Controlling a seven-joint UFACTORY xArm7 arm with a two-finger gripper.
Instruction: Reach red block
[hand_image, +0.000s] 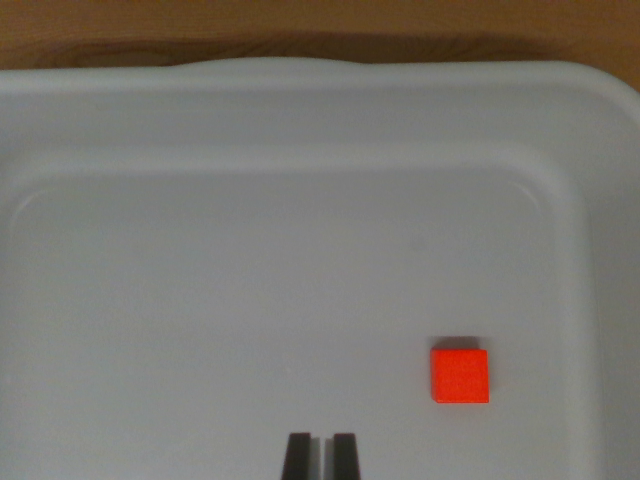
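Observation:
A small red block lies flat on the floor of a white bin, toward the wrist view's lower right. My gripper shows at the bottom centre as two dark fingertips standing close together, with only a thin gap and nothing between them. The block sits to the right of the fingertips and slightly above them in the picture, apart from them.
The bin's far wall and rounded right corner rise around the floor. A wooden surface runs beyond the bin's rim at the top. The right wall stands close to the block.

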